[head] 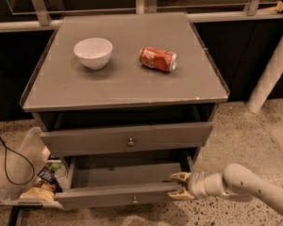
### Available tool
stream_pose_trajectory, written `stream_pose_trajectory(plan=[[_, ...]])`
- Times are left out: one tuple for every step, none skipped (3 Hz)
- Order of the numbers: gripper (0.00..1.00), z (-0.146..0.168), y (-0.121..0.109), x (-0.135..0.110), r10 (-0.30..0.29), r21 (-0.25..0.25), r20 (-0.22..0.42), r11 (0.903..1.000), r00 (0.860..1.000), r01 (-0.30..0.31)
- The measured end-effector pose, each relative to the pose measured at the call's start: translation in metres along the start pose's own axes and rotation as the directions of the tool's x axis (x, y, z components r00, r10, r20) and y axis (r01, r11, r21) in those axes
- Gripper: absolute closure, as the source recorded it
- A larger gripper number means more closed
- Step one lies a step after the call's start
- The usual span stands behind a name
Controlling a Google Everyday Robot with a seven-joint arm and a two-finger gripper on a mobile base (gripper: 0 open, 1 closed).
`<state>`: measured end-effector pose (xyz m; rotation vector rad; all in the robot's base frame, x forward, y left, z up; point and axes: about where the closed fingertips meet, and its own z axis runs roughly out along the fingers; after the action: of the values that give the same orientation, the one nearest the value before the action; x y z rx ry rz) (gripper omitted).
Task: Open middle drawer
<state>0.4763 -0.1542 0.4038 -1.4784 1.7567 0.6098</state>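
The middle drawer is the slim grey front with a small knob. It is pulled out below the taller top drawer front, and its plain grey inside shows. My gripper is at the right end of the middle drawer's front. It is open, with one tan fingertip behind the front's top edge and the other over its face. The lowest drawer is out of view.
A white bowl and a red can lying on its side rest on the cabinet top. A clear bin with snack packets stands on the floor at the left. A black cable lies beside it. A white post stands at the right.
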Motion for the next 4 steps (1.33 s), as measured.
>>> stream_pose_trajectory(plan=[[0.84,-0.001,0.002,-0.002,-0.001,-0.003,0.002,1.0000,1.000,0.001],[1.00,-0.007,0.018,0.005,0.001,-0.003,0.005,1.0000,1.000,-0.001],[1.00,-0.009,0.020,0.001,0.001,-0.002,0.005,1.0000,1.000,-0.001],[0.82,-0.009,0.020,0.001,0.001,-0.003,0.005,1.0000,1.000,-0.001]])
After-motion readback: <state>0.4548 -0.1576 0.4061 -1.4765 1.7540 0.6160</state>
